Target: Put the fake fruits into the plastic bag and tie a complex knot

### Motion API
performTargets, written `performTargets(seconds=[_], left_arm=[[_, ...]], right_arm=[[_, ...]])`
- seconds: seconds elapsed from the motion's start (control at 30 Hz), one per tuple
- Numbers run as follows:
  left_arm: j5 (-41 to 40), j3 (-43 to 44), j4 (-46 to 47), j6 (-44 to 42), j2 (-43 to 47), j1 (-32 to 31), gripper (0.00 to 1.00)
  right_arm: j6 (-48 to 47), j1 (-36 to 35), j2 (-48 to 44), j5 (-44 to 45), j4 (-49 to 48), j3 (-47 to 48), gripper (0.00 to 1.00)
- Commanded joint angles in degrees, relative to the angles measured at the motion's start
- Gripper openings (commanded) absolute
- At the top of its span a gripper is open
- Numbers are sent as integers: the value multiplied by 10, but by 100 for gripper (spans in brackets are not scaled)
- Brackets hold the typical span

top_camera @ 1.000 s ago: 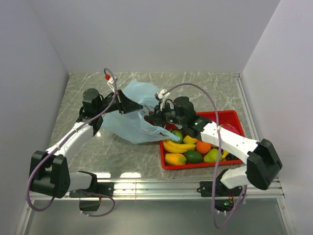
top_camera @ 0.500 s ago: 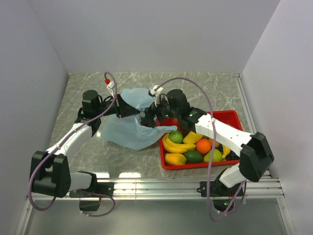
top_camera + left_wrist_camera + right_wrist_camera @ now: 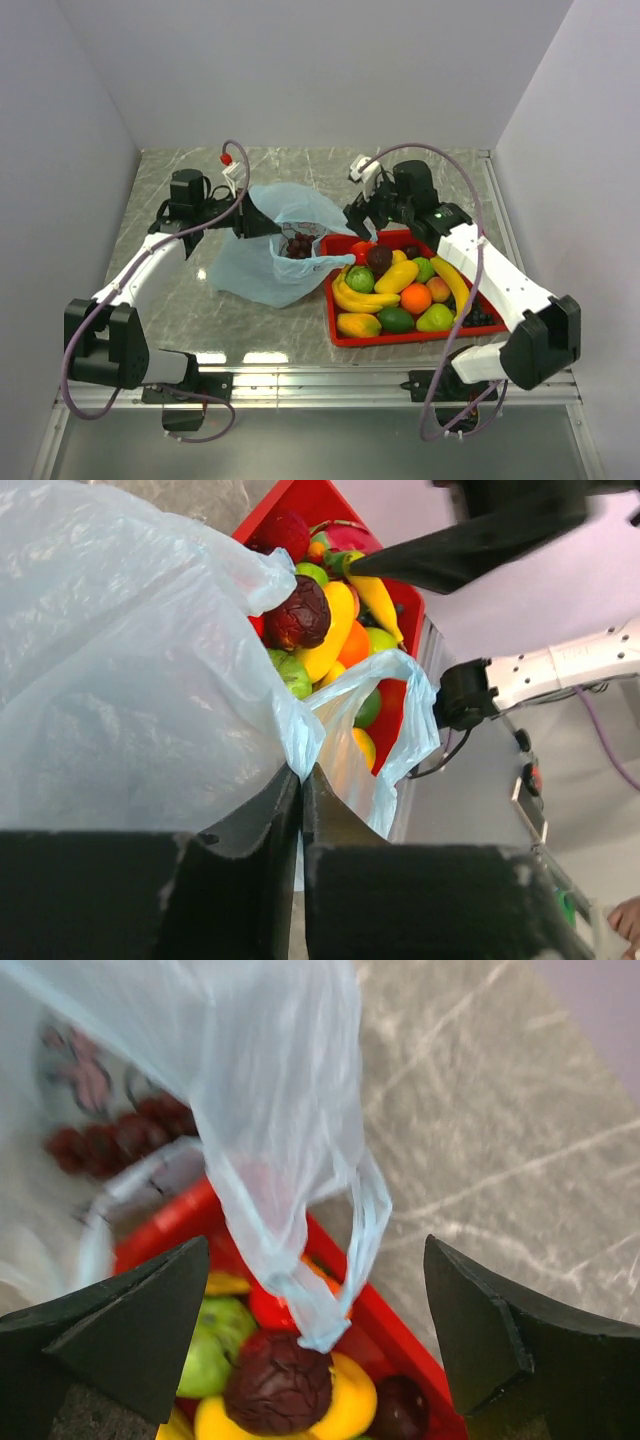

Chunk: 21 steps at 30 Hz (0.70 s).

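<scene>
Though light, likely limp and slippery: plastic bag [image 3: 250,270] left of red tray [image 3: 400,342], rim clamped in left tool [image 3: 300,775]; right tool [image 3: 315,1260] apart, empty; fake fruits [image 3: 400,285] rigid, glossy; grip mid-body.

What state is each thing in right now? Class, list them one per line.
Bag: open, untied, one edge held up.
Grapes: inside the bag.
Other fruits: lying in the tray.
Tray: loaded with fruit.
Left gripper: shut on the bag's edge.
Right gripper: open, holding nothing.
</scene>
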<state>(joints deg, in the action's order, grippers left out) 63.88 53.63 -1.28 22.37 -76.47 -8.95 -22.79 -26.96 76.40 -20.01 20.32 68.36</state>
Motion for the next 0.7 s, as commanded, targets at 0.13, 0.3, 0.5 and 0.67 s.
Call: performTargets(seconds=[0.13, 0.3, 0.5, 0.67], left_arm=[[20, 80, -165, -188, -32, 1, 14], [10, 115, -239, -297, -43, 0, 22], [-24, 178, -338, -402, -34, 0, 46], [-53, 341, -432, -484, -18, -46, 80]], right_arm=[[-99, 21, 80, -9, 12, -28, 95], [-117, 33, 128, -22, -7, -20, 79], [-81, 58, 158, -55, 7, 38, 0], [-47, 55, 121, -113, 61, 76, 0]])
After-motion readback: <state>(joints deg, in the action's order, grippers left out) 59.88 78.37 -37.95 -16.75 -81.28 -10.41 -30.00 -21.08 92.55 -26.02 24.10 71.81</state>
